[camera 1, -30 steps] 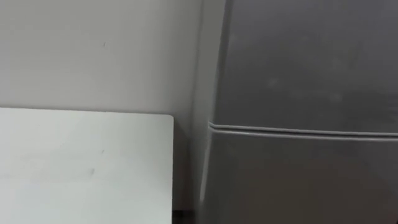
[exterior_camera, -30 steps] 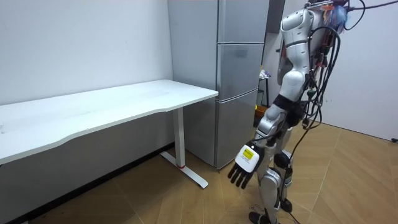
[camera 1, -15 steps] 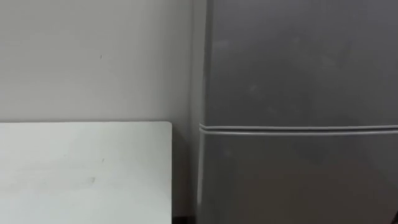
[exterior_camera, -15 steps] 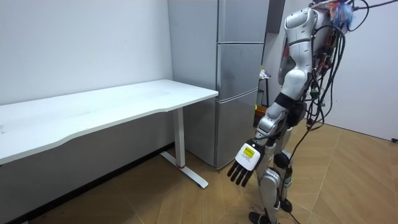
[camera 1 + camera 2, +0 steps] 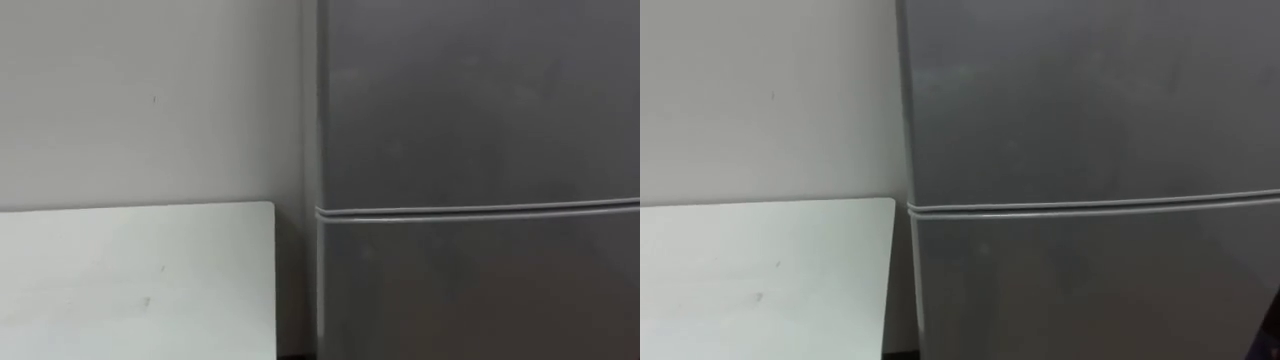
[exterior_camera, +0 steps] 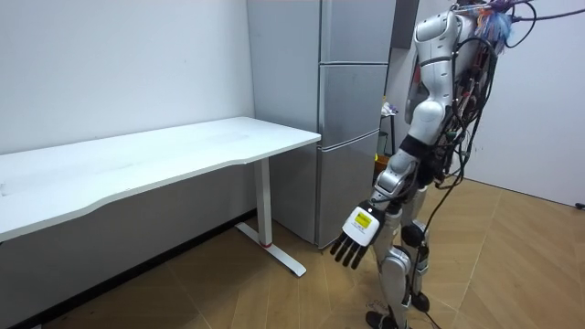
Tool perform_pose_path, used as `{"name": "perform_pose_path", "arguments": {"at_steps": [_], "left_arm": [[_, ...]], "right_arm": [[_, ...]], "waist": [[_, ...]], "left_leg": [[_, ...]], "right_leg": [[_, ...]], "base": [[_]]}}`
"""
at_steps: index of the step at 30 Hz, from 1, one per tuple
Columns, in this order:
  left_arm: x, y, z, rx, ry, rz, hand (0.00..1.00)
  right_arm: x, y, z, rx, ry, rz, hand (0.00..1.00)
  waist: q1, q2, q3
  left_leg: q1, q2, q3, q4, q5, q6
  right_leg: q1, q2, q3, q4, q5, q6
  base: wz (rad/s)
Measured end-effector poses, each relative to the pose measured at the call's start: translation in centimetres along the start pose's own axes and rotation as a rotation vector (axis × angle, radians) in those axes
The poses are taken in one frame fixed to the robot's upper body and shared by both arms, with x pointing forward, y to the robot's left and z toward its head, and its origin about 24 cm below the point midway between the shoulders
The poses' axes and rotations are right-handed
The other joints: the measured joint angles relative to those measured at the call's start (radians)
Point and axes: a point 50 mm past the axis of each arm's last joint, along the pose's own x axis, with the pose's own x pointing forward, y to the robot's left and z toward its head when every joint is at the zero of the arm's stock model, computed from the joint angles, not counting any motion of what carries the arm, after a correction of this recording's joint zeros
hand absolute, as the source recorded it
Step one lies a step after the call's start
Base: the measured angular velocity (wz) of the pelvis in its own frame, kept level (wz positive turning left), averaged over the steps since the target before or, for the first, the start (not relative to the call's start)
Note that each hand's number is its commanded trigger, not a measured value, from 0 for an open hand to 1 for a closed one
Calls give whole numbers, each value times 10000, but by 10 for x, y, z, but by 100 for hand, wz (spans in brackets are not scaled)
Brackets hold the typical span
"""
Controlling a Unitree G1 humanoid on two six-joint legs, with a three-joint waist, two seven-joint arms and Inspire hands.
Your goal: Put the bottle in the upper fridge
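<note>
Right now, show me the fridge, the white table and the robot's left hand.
fridge [image 5: 470, 110]: left eye view, on the door panel above the seam.
white table [image 5: 130, 280]: left eye view, on its bare top.
left hand [image 6: 356, 233]: room view, on the back of the hand.

In the room view the robot stands upright on both legs, trunk straight, its front turned to the room view's left. Its left arm hangs down, the elbow slightly bent so that the forearm slants forward and down. The left hand [image 6: 356, 238] hangs ahead of the upper leg with its back toward the camera, fingers straight, spread and pointing down, holding nothing.
</note>
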Motion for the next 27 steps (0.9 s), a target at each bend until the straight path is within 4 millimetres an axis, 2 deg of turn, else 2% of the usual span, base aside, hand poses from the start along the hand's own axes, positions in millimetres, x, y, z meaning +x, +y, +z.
{"name": "perform_pose_path", "arguments": {"at_steps": [4, 12, 16, 21, 26, 27], "left_arm": [[0, -3, -3, 98, 143, -97, 0], [2, -16, 21, 315, -510, -441, 0], [2, -20, 26, 313, -632, -548, 0], [2, -27, 33, 371, -847, -719, 0], [2, -28, 33, 428, -882, -747, 0], [2, -28, 34, 430, -898, -762, 0]], "right_arm": [[-1, 1, -20, -1805, 131, 672, 0], [-10, 17, -37, -3761, 128, 2574, 0], [-15, 25, -47, -4906, 218, 3757, 0], [-20, 32, -58, -5693, 620, 4809, 0], [-21, 38, -61, -6015, 913, 5532, 0], [-21, 38, -62, -6034, 995, 5643, 0]], "waist": [[44, 30, 3], [301, 149, 4], [402, 158, 6], [563, 162, 7], [525, 176, 25], [522, 183, 48]], "left_leg": [[83, 0, -5, -28, -33, -8], [83, 8, -4, -67, -35, -6], [50, -1, -19, -68, -37, -6], [-96, -20, -59, -62, -41, 2], [-202, -20, -115, 54, -46, 5], [-216, -20, -143, 58, -46, 4]], "right_leg": [[79, 9, 1, -38, -10, 10], [42, 11, 0, -33, -16, 6], [38, -1, -29, -45, -35, 20], [-23, -20, -93, -36, -45, 37], [-12, -22, -197, -36, -45, 38], [-9, -24, -242, -31, -44, 37]], "base": [[0], [0], [1], [4], [6], [11]]}}
